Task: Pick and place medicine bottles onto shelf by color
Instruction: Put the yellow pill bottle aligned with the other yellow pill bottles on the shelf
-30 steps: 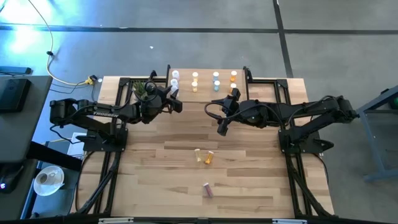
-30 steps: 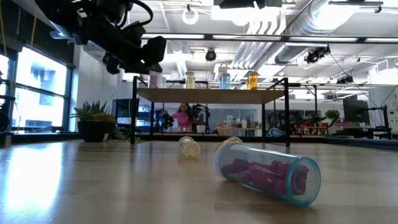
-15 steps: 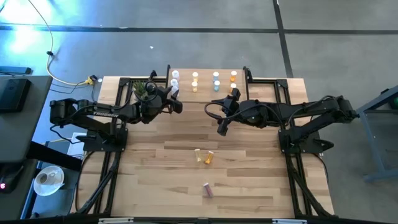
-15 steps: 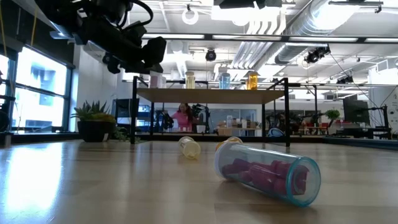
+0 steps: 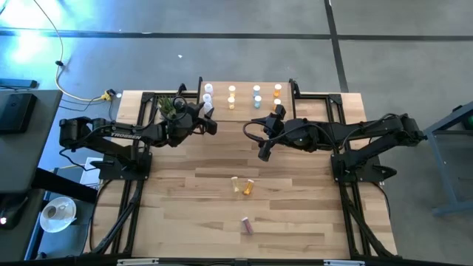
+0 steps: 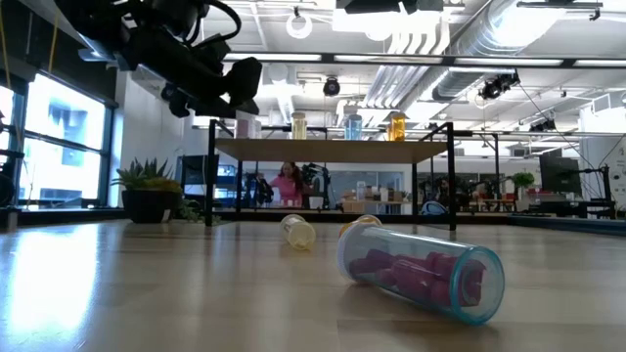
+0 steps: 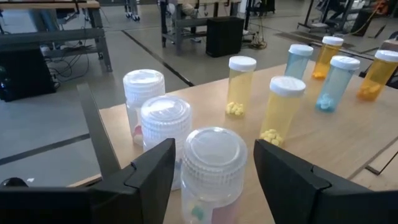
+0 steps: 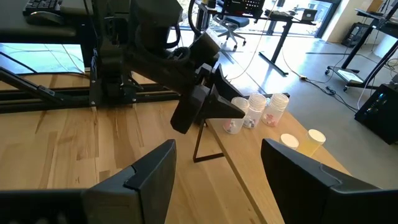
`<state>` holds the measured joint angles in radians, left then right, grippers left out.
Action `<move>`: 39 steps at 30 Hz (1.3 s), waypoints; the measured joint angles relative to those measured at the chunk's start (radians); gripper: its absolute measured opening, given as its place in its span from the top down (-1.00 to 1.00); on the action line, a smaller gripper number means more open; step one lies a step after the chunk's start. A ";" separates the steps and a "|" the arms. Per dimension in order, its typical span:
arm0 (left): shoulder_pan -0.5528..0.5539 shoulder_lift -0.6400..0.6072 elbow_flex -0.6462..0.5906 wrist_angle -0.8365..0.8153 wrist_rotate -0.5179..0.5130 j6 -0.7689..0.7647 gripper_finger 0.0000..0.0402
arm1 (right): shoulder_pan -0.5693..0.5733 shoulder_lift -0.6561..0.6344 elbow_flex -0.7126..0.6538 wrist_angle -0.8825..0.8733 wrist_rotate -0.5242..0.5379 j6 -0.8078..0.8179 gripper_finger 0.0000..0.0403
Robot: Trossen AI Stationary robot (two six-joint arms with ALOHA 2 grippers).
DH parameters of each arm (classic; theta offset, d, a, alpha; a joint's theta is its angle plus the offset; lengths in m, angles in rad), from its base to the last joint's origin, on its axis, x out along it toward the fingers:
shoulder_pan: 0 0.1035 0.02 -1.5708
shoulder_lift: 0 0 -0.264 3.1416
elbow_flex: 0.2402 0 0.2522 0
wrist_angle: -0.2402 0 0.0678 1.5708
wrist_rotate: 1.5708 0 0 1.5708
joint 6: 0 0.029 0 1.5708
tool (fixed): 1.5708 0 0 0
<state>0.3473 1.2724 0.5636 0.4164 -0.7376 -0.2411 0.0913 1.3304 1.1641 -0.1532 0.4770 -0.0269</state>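
The shelf (image 5: 244,108) stands at the table's far middle with upright bottles in pairs: clear (image 5: 208,93), yellow (image 5: 232,95), blue (image 5: 256,96) and orange (image 5: 277,94). My left gripper (image 5: 209,118) is open at the shelf's left end. Its fingers stand on either side of a third clear, white-capped bottle (image 7: 213,163), which stands upright on the shelf top; narrow gaps show on both sides. My right gripper (image 5: 264,153) is open and empty above the table's middle. A yellow (image 5: 236,182), an orange (image 5: 248,188) and a purple bottle (image 6: 421,272) lie on their sides on the table.
A small potted plant (image 5: 168,106) stands left of the shelf, close behind my left arm. In the left wrist view, yellow bottles (image 7: 281,111) and blue ones (image 7: 333,82) stand farther along the shelf. Bare table lies around the three lying bottles.
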 joint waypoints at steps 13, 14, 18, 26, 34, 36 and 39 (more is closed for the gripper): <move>-0.030 -0.082 0.001 0.013 0.002 0.071 -0.04 | 0.000 0.000 0.000 -0.001 -0.001 0.060 -0.13; -0.038 -0.095 0.001 0.013 0.002 0.078 -0.04 | 0.000 0.000 0.000 -0.002 -0.002 0.076 -0.13; -0.079 -0.154 0.001 0.002 0.002 0.113 -0.04 | 0.000 0.000 0.000 -0.039 -0.069 0.155 -0.13; -0.184 -0.267 0.001 -0.164 0.080 0.118 -0.04 | 0.010 0.040 -0.002 -0.113 -0.154 0.343 -0.13; -0.286 -0.362 0.001 -0.335 0.263 0.087 -0.04 | 0.043 0.086 -0.002 -0.044 -0.174 0.368 -0.13; -0.303 -0.397 0.001 -0.375 0.261 0.101 -0.04 | 0.042 0.085 -0.002 -0.045 -0.175 0.406 -0.13; -0.312 -0.468 0.001 -0.412 0.255 0.133 -0.04 | 0.040 0.092 0.028 -0.095 -0.206 0.436 -0.13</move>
<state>0.0353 0.8045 0.5647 0.0042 -0.4829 -0.1078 0.1308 1.4222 1.1919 -0.2479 0.2715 0.4090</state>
